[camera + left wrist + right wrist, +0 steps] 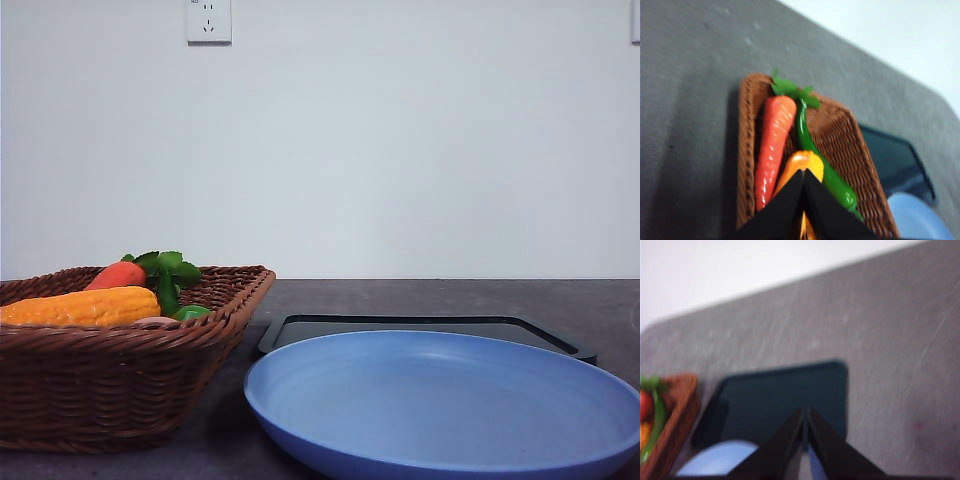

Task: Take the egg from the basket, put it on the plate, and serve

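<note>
Basket point(130, 390): brown wicker, at the left of the bench point(600, 300) in the front view, just beside the plate.
Basket contents: red-orange carrot point(117, 274) with green leaves, long orange-yellow vegetable point(85, 306), green pepper point(190, 312).
Egg point(153, 320): barely visible in the front view as a small pale-brown curve under the yellow vegetable's tip, inside the basket; too hidden to confirm more.
Plate point(450, 400): light blue, bare, at front right on the bench.
Tray point(420, 325): flat, black, behind the plate, partly covered by it.
Left end effector point(804, 172): closed, fingers meeting at a point, gripping nothing, short of the basket, outside the front view.
Right end effector point(805, 412): closed, fingertips together, gripping nothing, short of the tray and plate, outside the front view.
</note>
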